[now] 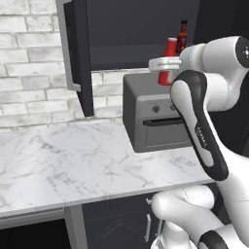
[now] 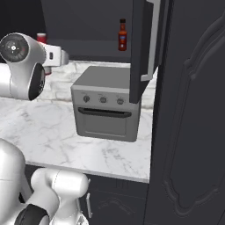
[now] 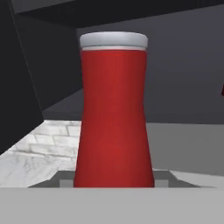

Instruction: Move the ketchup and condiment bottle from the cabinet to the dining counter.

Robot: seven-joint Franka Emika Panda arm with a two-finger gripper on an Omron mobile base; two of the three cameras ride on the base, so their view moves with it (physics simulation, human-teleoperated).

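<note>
Jaws are wrapped round the ketchup (image 3: 113, 118), grasping it low on the body as far as I can tell. It's upright, out in front of the open cabinet (image 1: 80, 58), above the toaster oven (image 1: 155, 114). Condiment bottle (image 2: 122, 35) sits on the shelf. Next up: carrying ketchup over to the dining counter without tipping.

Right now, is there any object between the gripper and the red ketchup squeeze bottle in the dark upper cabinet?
Nothing visible stands between them. In the hand view the red ketchup squeeze bottle stands upright directly ahead of the gripper, very close. The dark brown-red condiment bottle stands apart to one side, not in the line of approach.
</note>
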